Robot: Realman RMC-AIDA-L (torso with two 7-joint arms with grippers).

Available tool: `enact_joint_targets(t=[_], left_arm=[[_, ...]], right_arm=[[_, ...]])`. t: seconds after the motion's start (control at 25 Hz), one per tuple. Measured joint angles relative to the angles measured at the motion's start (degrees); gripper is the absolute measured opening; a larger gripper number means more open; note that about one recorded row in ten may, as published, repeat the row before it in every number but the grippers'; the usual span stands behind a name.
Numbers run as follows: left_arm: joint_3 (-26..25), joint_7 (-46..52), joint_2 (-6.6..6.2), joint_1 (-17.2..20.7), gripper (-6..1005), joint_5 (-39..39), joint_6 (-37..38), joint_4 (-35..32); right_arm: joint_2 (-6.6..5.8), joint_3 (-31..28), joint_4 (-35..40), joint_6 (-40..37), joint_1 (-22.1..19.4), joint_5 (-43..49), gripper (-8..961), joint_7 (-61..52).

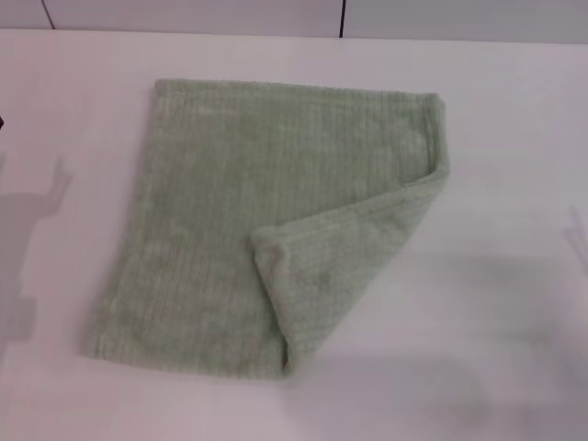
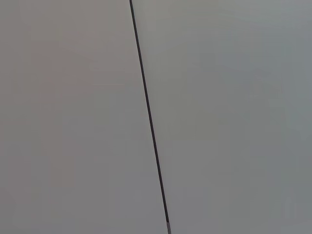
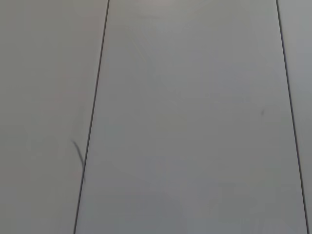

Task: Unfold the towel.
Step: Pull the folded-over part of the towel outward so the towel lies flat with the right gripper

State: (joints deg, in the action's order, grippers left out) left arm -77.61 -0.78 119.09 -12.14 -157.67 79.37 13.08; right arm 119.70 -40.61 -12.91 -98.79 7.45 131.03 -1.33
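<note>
- white tabletop (image 1: 514, 184) fills nearly the whole head view, matte and pale, with soft grey shadows lying on it to the left of the towel and fainter ones to its right.
- behind the towel, past the table's far edge, runs a strip of grey panels (image 1: 184, 14) split by thin dark seams.
- both wrist views show only such grey panels (image 2: 224, 117) (image 3: 190, 122) with dark seam lines (image 2: 148, 117) (image 3: 92, 122) crossing them.
- the towel (image 1: 202, 239) lies flat around the middle of the table, pale sage green with fine ribbed stripes and hemmed edges.
- its near right corner (image 1: 354, 266) is folded back over the towel's body, making a triangular flap whose tip points toward the towel's centre; the crease runs from the towel's far right edge down to its near edge.
- the rest of the towel is spread in a single layer, tilted a little against the table's edges.
- neither the left gripper nor the right gripper shows up anywhere, so whether they are open or closed cannot be told; nothing is touching the towel.
</note>
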Motion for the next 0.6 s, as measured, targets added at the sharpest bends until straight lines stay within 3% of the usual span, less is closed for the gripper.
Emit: enact_joint_targets(t=[0.6], left_arm=[[0.60, -0.26, -0.10, -0.65, 844, -0.38, -1.67, 0.30]], right_arm=[[0.00, 0.59, -0.45, -0.01, 0.38, 0.38, 840, -0.74]])
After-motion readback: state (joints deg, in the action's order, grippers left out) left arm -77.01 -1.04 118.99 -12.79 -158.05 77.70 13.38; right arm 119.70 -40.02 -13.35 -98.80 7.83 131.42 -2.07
